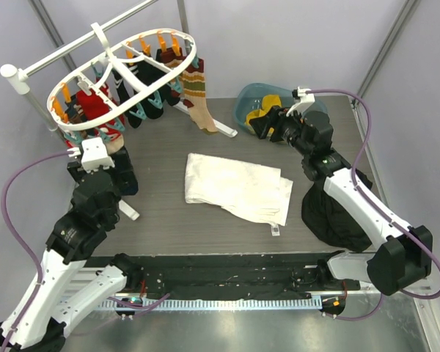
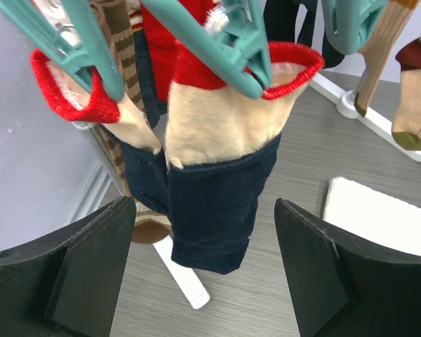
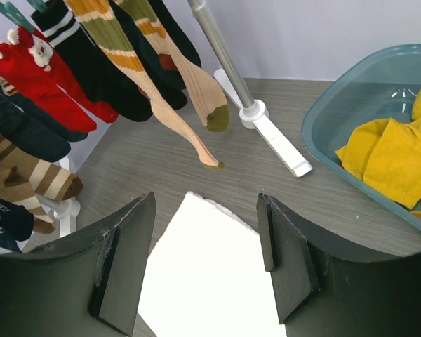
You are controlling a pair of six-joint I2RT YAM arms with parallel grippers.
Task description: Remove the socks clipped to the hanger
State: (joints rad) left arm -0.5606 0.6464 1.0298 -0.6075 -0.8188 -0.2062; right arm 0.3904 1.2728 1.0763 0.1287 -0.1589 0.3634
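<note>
The white oval hanger (image 1: 125,70) hangs at the back left, with socks (image 1: 143,92) dangling from its orange and teal clips. My left gripper (image 1: 103,143) sits just under its near-left end, open. In the left wrist view a navy, cream and red-cuffed sock (image 2: 217,203) hangs from a teal clip (image 2: 231,49) in front of the wide jaws of the gripper (image 2: 205,270), untouched. My right gripper (image 1: 268,121) is open and empty beside the basin; its wrist view shows the gripper (image 3: 207,260) above the white cloth (image 3: 210,281), with striped, red and black socks (image 3: 126,56) hanging at upper left.
A teal basin (image 1: 249,99) at the back right holds yellow socks (image 3: 389,158). A large white cloth (image 1: 235,187) lies mid-table, and a black garment heap (image 1: 337,213) lies on the right. The white pole stand (image 1: 66,51) and its feet (image 3: 274,137) rest on the table.
</note>
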